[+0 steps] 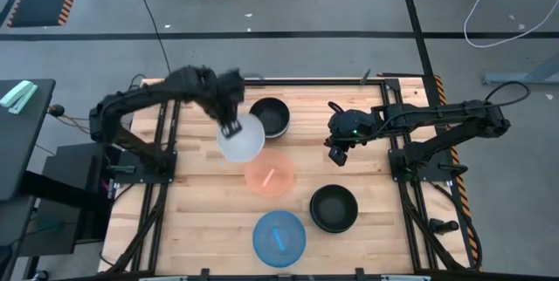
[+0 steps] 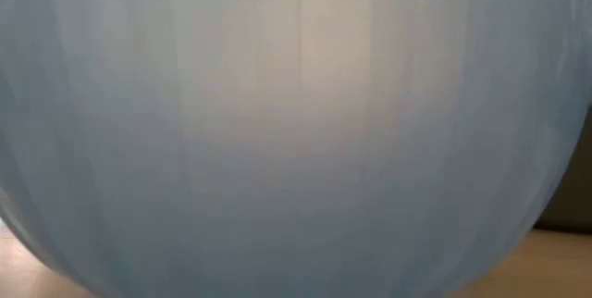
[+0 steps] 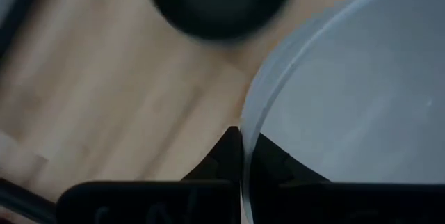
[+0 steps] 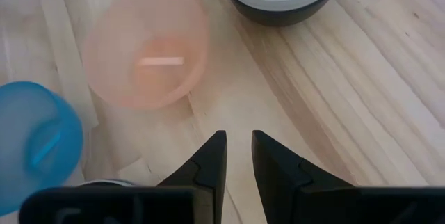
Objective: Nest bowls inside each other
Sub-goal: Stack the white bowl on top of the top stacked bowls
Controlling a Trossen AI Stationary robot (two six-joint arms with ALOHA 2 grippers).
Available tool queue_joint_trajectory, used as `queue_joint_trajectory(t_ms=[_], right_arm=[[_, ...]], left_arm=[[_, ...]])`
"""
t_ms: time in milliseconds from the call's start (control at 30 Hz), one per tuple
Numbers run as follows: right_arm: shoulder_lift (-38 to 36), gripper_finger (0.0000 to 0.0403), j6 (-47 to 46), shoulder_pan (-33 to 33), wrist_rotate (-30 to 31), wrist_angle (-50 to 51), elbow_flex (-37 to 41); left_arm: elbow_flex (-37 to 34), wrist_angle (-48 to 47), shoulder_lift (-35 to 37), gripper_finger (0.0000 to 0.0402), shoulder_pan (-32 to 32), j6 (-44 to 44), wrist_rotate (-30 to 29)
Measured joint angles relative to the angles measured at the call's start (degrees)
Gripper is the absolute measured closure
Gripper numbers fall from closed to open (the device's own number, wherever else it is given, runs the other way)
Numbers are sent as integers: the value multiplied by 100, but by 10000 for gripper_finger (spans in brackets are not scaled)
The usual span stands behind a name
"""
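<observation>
My left gripper [image 1: 229, 127] is shut on a white bowl [image 1: 242, 139], which is just near of a stack of nested bowls [image 1: 269, 116] that is black outside with a white band [image 4: 281, 0]. A salmon-pink bowl [image 1: 270, 175] stands on the table near of the white one. A blue bowl [image 1: 279, 238] stands at the near edge and fills the low view [image 2: 296, 131]. A black bowl [image 1: 334, 208] stands to its right. My right gripper [image 1: 339, 151] hovers right of the pink bowl, narrowly open [image 4: 238, 147] and holding nothing. My left gripper pinches the white bowl's rim [image 3: 245, 123], with one finger [image 3: 221, 156] outside the wall and the other finger [image 3: 279, 160] inside the bowl. The fingers come from above and from the table's left. The bowl stays mouth-up; its base is off the table.
The wooden table top [image 1: 201, 220] has bare boards at the near left and along the right side [image 1: 371, 185]. Metal arm frames [image 1: 157, 167] run along both sides of the table. The black bowl shows past the white rim in the left wrist view [image 3: 219, 1].
</observation>
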State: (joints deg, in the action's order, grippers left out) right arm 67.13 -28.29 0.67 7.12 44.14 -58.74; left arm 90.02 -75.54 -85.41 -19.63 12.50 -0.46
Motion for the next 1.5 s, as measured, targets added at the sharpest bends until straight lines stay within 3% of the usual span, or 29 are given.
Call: queue_joint_trajectory(t_ms=[267, 733, 1500], right_arm=[[0, 325, 98, -60, 38, -7, 0], [0, 325, -104, -48, 31, -9, 0], [0, 325, -2, -53, 32, -20, 0]], left_arm=[[976, 496, -544, 391, -1030, -886, 62], [3076, -498, -2783, 391, -1204, -1957, 678], [3147, -314, -3842, 391, -1417, -2044, 668]])
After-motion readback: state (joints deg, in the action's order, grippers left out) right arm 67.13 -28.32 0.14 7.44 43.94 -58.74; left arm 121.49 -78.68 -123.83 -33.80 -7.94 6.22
